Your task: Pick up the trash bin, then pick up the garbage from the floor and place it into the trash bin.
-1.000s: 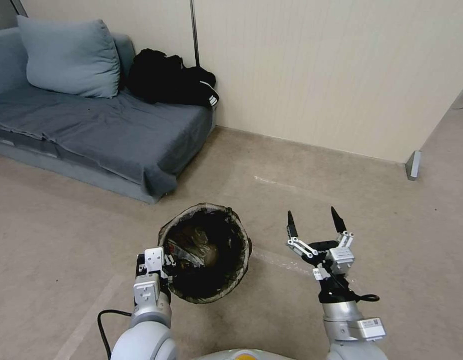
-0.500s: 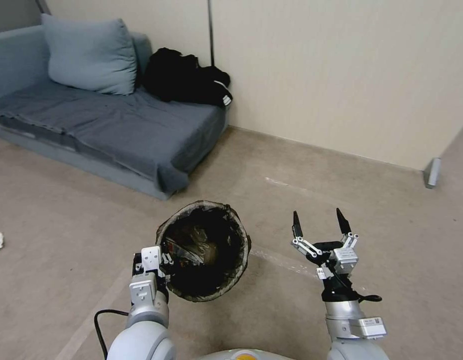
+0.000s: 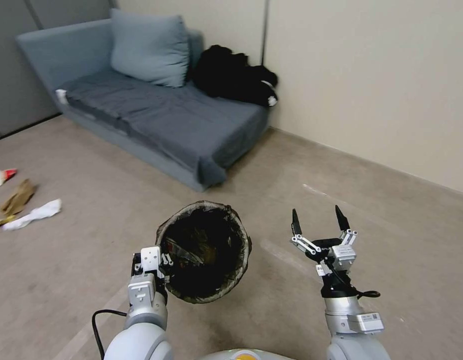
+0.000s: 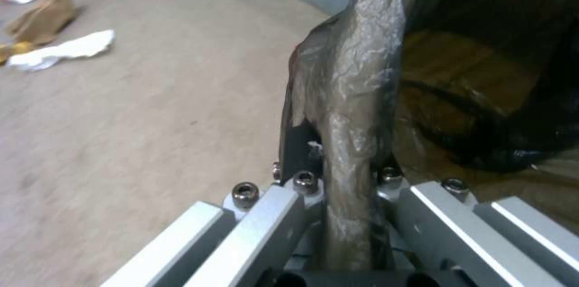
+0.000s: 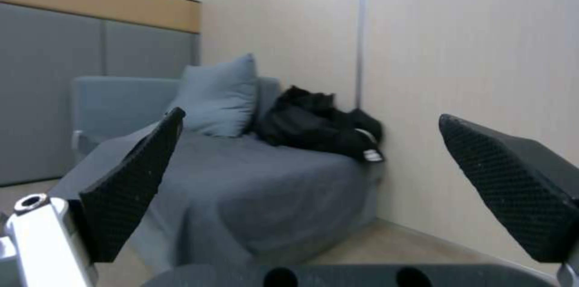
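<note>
The trash bin [image 3: 203, 250], a round bucket with a dark liner folded over its rim, hangs above the floor in front of me. My left gripper [image 3: 160, 260] is shut on its left rim; in the left wrist view the gripper [image 4: 350, 187] pinches the liner-covered rim of the bin [image 4: 356, 78]. Some litter lies inside it. The garbage lies on the floor far left: a red-and-white packet [image 3: 1, 176], a brown wrapper [image 3: 18, 196] and a white tissue [image 3: 35, 214], the tissue [image 4: 60, 49] also seen from the left wrist. My right gripper [image 3: 317, 220] is held up, open and empty.
A grey-blue sofa [image 3: 161, 120] with a pillow [image 3: 148, 47] and a black bag [image 3: 236, 75] stands against the beige wall [image 3: 381, 85], behind the bin. Open carpet lies between me and the litter. A black cable [image 3: 98, 325] loops by my left arm.
The whole view has swung left: the sofa has shifted right in the picture and the floor litter has come into view at the left. Both arms keep their pose, bin still held.
</note>
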You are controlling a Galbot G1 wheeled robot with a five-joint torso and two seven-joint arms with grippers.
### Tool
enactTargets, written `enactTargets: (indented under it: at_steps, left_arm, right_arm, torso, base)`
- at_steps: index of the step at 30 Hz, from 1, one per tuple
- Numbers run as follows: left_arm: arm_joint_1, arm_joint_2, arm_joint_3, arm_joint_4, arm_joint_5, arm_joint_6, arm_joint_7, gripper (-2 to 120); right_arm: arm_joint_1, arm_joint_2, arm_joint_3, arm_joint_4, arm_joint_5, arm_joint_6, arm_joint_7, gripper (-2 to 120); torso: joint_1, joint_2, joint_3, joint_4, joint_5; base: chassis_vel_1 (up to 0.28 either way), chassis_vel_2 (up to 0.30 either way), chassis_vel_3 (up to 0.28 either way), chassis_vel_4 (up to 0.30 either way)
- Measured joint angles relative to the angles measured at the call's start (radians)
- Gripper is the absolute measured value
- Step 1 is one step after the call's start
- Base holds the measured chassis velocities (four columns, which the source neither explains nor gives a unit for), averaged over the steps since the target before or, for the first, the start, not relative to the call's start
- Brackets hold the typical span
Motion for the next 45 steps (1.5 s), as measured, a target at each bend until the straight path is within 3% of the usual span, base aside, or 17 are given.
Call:
enactTargets:
  at_steps: [45]
  left_arm:
    - [0.010, -0.015, 0.009, -0.005, 0.017, -0.043, 0.003, 0]
  right_arm:
    - [0.025, 0.010, -0.034, -0.001, -0.045, -0.007, -0.004, 100]
  torso:
    - [0.000, 0.000, 0.000, -0.0003, 0.0000]
  base:
    - [0.111, 0.111, 0.114, 0.111]
